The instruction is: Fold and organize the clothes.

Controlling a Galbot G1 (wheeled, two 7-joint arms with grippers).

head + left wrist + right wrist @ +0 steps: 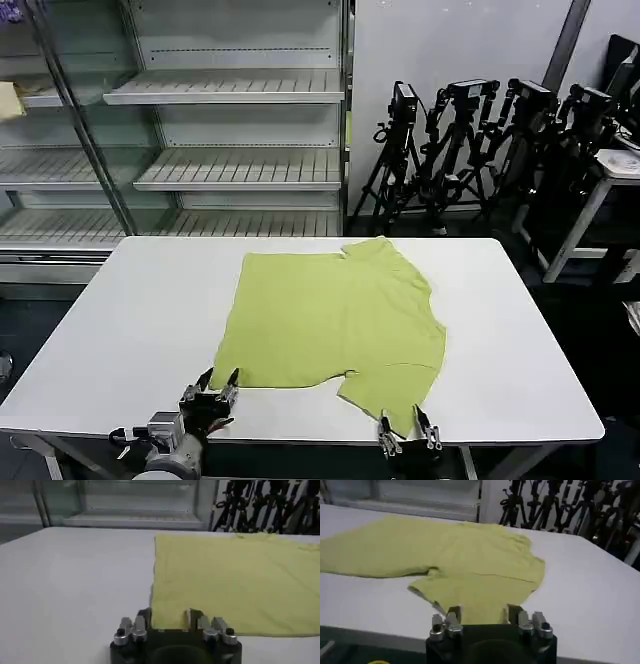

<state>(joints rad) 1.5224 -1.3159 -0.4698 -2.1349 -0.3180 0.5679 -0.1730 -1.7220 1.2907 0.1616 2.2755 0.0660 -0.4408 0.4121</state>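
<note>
The clothes are one lime yellow-green T-shirt (pixel 335 320) lying flat on the white table (pixel 130 320), plain side up, spread out unfolded, one sleeve reaching the front edge. My left gripper (pixel 218 381) stands open at the shirt's near left corner (pixel 167 615), its fingers straddling the hem. My right gripper (pixel 405 424) is open at the front edge, over the sleeve's tip (pixel 480 605). Neither holds the fabric.
Empty metal shelving (pixel 230 90) stands behind the table. Black camera tripods (pixel 470 140) crowd the back right, beside a second white table (pixel 615 170). Bare tabletop lies left (pixel 70 580) and right (pixel 590 580) of the shirt.
</note>
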